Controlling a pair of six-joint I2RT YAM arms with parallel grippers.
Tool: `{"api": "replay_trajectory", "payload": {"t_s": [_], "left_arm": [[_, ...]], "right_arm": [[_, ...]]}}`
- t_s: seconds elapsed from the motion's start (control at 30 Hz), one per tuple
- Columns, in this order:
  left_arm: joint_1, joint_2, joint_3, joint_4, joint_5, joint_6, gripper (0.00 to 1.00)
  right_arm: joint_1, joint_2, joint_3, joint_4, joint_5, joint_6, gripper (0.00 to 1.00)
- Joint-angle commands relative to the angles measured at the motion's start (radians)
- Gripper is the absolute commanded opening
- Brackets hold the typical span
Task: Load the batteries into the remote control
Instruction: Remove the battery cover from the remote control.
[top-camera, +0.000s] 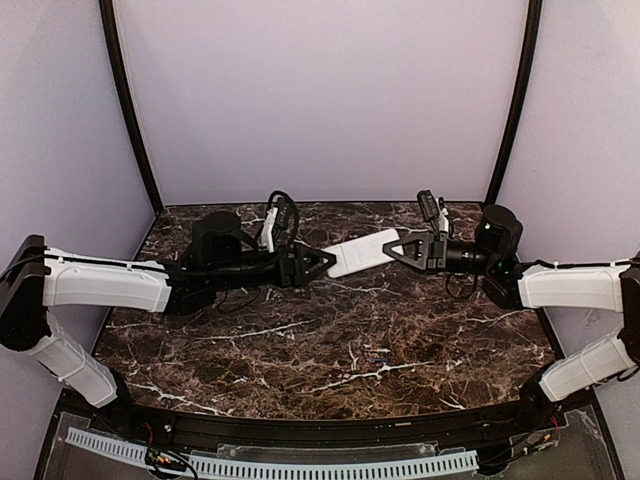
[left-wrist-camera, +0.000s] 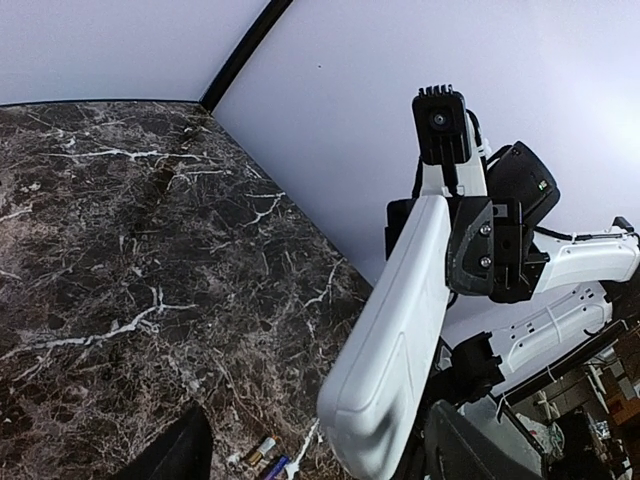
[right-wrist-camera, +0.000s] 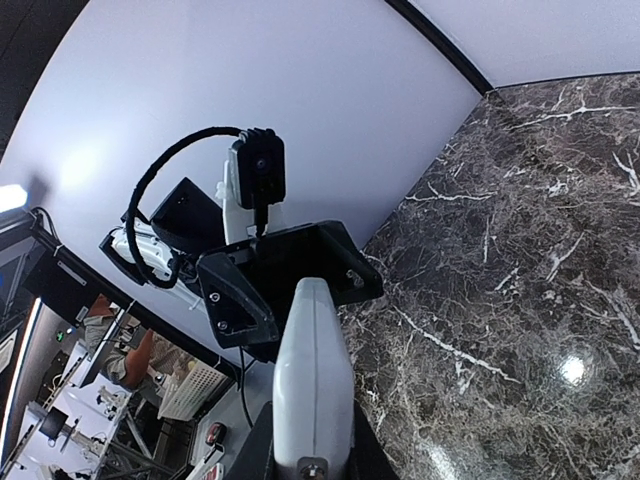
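Observation:
The white remote control (top-camera: 362, 252) hangs in the air over the back middle of the table, between both arms. My right gripper (top-camera: 392, 248) is shut on its right end; in the right wrist view its dark fingers (right-wrist-camera: 250, 450) press both sides of the remote control (right-wrist-camera: 312, 380). My left gripper (top-camera: 325, 264) is at the remote's left end. In the left wrist view the remote's plain back (left-wrist-camera: 400, 330) sits between the spread left fingers (left-wrist-camera: 170, 455), close to the right one, so the left gripper (left-wrist-camera: 325, 425) is open. Two small batteries (top-camera: 377, 352) lie on the table, and also show in the left wrist view (left-wrist-camera: 252, 452).
The dark marble table (top-camera: 250, 340) is closed in by pale walls with black corner posts (top-camera: 130, 110). A slotted white rail (top-camera: 300, 465) runs along the near edge. Cables loop over the left wrist (top-camera: 282, 210).

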Motion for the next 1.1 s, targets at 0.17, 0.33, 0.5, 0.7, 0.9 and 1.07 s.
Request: {"api": "replay_trajectory", "payload": {"t_s": [0.17, 0.33, 0.5, 0.7, 0.9, 1.07], "left_arm": [[-0.006, 0.041, 0.032, 0.044, 0.037, -0.039, 0.68], [-0.007, 0.051, 0.038, 0.044, 0.022, -0.053, 0.56], [0.000, 0.049, 0.020, 0.078, 0.017, -0.081, 0.40], [0.013, 0.038, -0.005, 0.108, 0.033, -0.086, 0.30], [0.023, 0.021, -0.021, 0.108, 0.033, -0.084, 0.14], [0.022, 0.026, -0.023, 0.120, 0.043, -0.094, 0.18]], "right_arm": [[0.022, 0.017, 0.068, -0.025, 0.033, -0.046, 0.00], [0.032, 0.020, 0.082, -0.032, 0.040, -0.056, 0.00], [0.033, 0.022, 0.082, -0.033, 0.032, -0.057, 0.00], [0.029, -0.001, 0.073, -0.030, 0.024, -0.055, 0.00], [0.016, -0.023, 0.063, -0.004, 0.008, -0.038, 0.00], [0.014, -0.015, 0.057, 0.018, -0.001, -0.027, 0.00]]}}
